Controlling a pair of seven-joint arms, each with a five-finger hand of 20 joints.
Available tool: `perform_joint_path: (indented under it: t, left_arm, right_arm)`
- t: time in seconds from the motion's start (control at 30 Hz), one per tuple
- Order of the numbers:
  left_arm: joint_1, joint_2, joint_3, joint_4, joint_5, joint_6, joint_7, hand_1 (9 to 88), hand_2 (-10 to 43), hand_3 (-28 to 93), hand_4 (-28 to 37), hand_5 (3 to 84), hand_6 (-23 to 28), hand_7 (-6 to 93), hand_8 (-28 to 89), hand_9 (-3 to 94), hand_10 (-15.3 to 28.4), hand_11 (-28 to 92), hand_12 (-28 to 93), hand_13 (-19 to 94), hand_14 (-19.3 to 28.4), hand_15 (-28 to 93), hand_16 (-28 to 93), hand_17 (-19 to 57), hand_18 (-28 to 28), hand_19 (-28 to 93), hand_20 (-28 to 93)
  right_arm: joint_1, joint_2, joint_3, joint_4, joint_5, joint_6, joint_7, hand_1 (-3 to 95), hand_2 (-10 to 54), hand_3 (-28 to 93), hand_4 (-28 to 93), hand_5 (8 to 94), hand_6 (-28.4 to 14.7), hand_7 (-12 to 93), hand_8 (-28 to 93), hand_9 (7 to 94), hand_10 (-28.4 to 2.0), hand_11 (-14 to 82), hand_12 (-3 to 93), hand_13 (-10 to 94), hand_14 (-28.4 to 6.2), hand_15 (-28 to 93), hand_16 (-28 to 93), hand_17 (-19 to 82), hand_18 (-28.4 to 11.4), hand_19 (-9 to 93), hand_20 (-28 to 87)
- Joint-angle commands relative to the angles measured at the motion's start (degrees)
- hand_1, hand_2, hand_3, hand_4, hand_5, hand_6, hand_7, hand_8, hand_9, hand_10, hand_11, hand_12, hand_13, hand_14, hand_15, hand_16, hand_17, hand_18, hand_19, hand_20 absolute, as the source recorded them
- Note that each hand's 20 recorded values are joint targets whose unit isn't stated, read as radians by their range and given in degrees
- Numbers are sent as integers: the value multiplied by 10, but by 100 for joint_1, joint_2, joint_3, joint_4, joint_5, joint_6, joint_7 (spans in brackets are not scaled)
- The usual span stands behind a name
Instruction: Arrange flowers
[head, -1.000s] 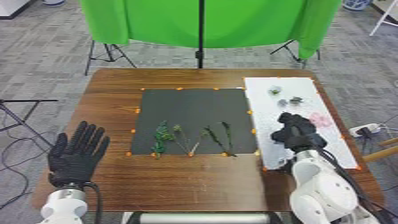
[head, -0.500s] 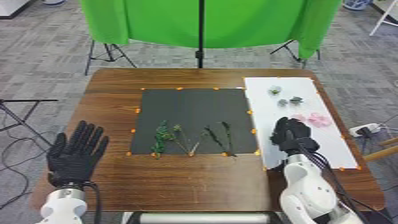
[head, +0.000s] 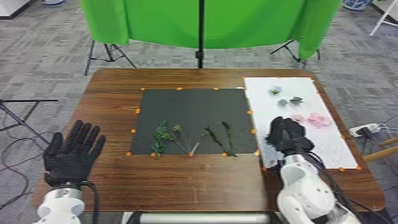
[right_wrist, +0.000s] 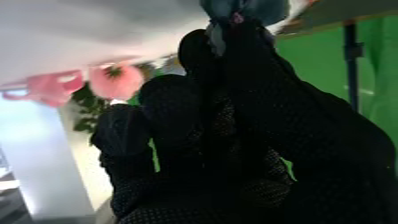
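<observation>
- I'd keep my black-gloved right hand (head: 287, 134) pinching lightly, lifting clear of the white rectangular sheet's (head: 266, 107) left edge.
- Right wrist view: blue-grey, soft-petalled flower (right_wrist: 265, 10) between thumb and fingertips.
- Head view: green leafy stems (head: 161, 136) along the black mat's (head: 191, 107) near edge; left hand (head: 71, 162) relaxed, open.

From my station I see the table (head: 187, 182) as brown wood, smooth with a faint gloss. The mat (head: 191, 107) on it looks matt; the white sheet (head: 266, 107) to its right, smooth. My right hand (head: 289, 137) wears matt, rough-meshed black fabric. At the far side hangs green cloth (head: 151, 25), softly creased.
</observation>
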Motion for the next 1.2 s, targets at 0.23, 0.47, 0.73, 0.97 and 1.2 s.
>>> perform_joint_path:
  t: [0.23,0.47,0.73,0.97,1.2]
  left_arm:
    - [103,128,-62,17,340,240,172,253,199,749,-283,470,100,113,-98,397,148,219,79,292,155,362,-88,-82,137,371,116]
    - [-26,340,122,101,1123,444,191,254,199,749,-283,469,100,112,-98,395,149,216,79,288,156,359,-88,-81,136,368,115]
    - [-198,551,217,147,1048,422,250,254,199,746,-283,467,99,111,-98,392,149,215,80,284,156,355,-86,-82,136,364,112]
    - [-318,668,314,169,1001,459,170,254,198,747,-283,467,99,112,-97,392,149,215,81,283,157,356,-85,-82,135,363,112]
    - [-327,660,313,162,1270,598,151,254,198,746,-283,467,101,100,-100,393,148,211,77,283,157,354,-85,-83,136,364,113]
  right_arm:
    - [2602,-540,-1937,10,1383,-778,-1326,593,-95,764,-283,719,4,576,65,792,-130,346,497,653,-128,722,402,355,-243,932,548]
    - [3529,-1188,-2824,974,969,-1180,-2258,591,-95,765,-283,708,6,586,63,783,-130,352,489,648,-127,722,400,347,-242,932,549]
    - [3795,-1817,-3392,2021,32,-1283,-2452,590,-95,766,-283,703,8,599,51,781,-128,359,481,648,-126,721,398,341,-240,932,541]
    - [3699,-2078,-3423,2345,-1067,-1425,-2743,593,-95,758,-283,689,8,597,46,771,-122,354,475,638,-120,714,406,335,-239,931,535]
    - [3645,-2070,-3426,2355,-1536,-1597,-2867,583,-95,759,-283,642,2,578,11,738,-119,333,448,612,-118,709,406,325,-240,928,530]
